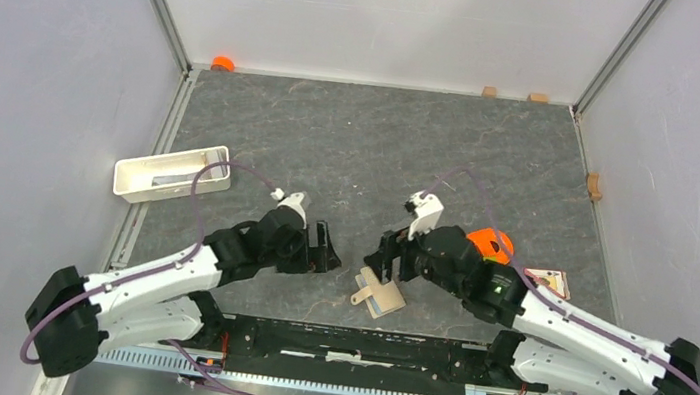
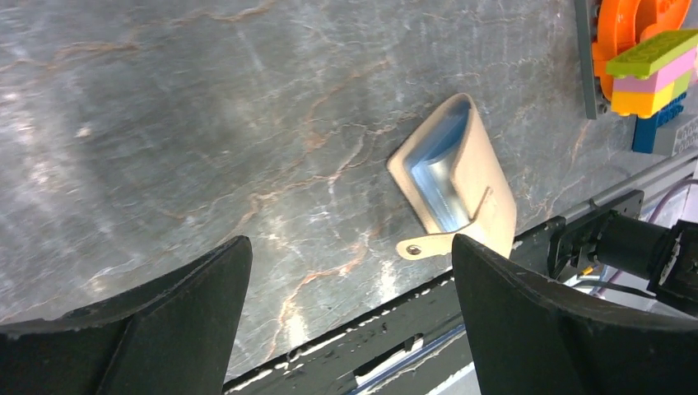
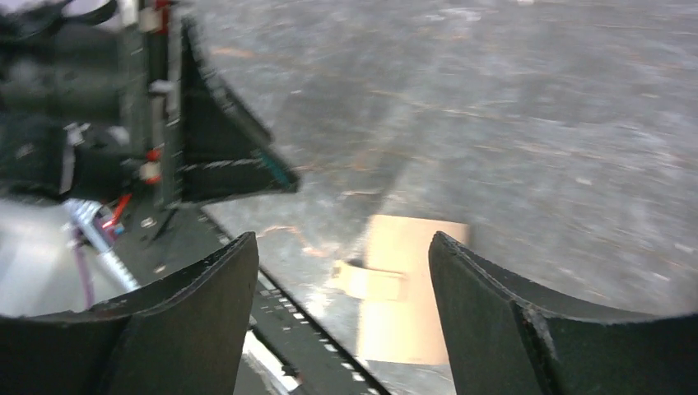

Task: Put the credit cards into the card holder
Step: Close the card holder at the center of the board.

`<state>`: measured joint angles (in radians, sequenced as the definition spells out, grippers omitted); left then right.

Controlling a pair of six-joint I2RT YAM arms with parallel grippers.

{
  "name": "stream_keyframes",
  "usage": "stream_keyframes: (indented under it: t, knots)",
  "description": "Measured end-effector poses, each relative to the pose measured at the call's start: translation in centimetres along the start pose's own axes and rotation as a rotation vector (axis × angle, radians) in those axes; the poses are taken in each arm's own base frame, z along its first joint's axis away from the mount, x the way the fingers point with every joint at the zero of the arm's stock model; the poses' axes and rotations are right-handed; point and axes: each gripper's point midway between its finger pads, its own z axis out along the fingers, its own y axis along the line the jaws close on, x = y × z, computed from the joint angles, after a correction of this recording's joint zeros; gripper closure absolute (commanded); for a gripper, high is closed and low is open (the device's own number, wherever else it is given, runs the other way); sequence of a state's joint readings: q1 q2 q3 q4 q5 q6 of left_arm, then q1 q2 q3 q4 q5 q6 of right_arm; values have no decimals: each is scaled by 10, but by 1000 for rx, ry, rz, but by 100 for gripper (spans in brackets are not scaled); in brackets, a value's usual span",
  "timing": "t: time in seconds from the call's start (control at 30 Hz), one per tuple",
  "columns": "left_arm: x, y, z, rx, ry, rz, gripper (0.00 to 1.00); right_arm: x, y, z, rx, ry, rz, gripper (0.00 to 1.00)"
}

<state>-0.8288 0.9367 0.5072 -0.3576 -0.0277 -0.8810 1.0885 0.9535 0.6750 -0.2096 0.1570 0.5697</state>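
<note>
The beige card holder (image 1: 379,294) lies flat near the table's front edge, between the two grippers. In the left wrist view the card holder (image 2: 451,177) shows blue-grey pockets at its mouth, and its snap tab (image 2: 416,247) sticks out. My left gripper (image 1: 327,250) is just left of it, open and empty. My right gripper (image 1: 387,256) hovers over its far edge, also open and empty. The right wrist view is blurred, with the card holder (image 3: 407,288) below the right gripper (image 3: 344,280). A pale credit card (image 1: 549,280) with reddish print lies by the right arm.
A white tray (image 1: 173,173) at the left holds a flat grey card. An orange piece (image 1: 490,242) sits behind the right wrist, and stacked toy bricks (image 2: 650,70) show beside it. Small wooden blocks (image 1: 538,98) line the back and right walls. A black rail (image 1: 358,345) runs along the front.
</note>
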Motion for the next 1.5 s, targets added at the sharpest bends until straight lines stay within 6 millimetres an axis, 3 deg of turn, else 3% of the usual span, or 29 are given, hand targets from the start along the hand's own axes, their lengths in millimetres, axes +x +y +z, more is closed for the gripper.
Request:
stream_keyframes:
  t: [0.1, 0.17, 0.27, 0.33, 0.4, 0.5, 0.67, 0.83, 1.17, 1.5]
  knots:
    - [4, -14, 8, 8, 30, 30, 4, -8, -41, -9, 119, -21, 9, 25]
    - [8, -25, 14, 15, 52, 54, 4, 0, -69, -12, 190, -8, 25, 24]
    - [13, -43, 23, 17, 76, 96, 4, 36, -107, -14, 262, 71, 46, 26]
    - [15, -53, 28, 22, 86, 120, 5, 63, -117, -14, 260, 141, 53, 28]
    - [17, -61, 35, 20, 90, 143, 7, 87, -120, -15, 234, 202, 70, 31]
    - [23, -63, 46, -2, 108, 163, 10, 108, -118, -14, 183, 246, 99, 35]
    - [45, -51, 64, -71, 168, 204, 19, 119, -111, -12, 98, 240, 159, 35]
    - [59, -46, 67, -97, 200, 235, 31, 135, -102, -11, 21, 237, 236, 36]
    - [66, -37, 68, -110, 210, 242, 43, 141, -85, -4, -98, 178, 352, 46]
    - [65, -41, 74, -80, 184, 234, 46, 144, -74, 1, -165, 163, 433, 53]
